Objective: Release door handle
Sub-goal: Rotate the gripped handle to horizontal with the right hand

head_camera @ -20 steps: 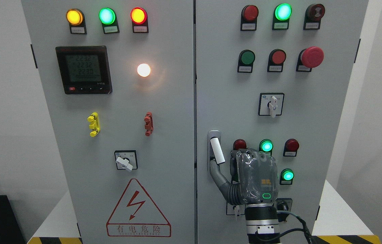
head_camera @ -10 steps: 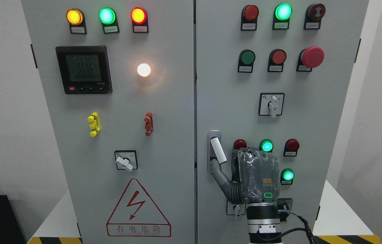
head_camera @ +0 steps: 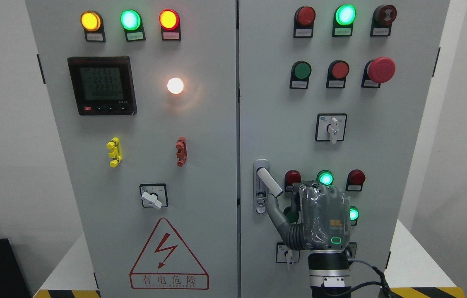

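A grey cabinet [head_camera: 200, 124] fills the view, its left door carrying a meter [head_camera: 102, 85] and a warning triangle [head_camera: 169, 254]; at the left edge of the right door sits the door handle [head_camera: 267, 181], its white lever tilted down to the right; just right of it the right hand [head_camera: 322, 217] shows its back, thumb [head_camera: 277, 211] reaching to the lever's tip, fingers hidden, so its grip cannot be told.

The white handle [head_camera: 269, 181] sits on the right door's left edge, swung out of its silver plate, tilted down-right.
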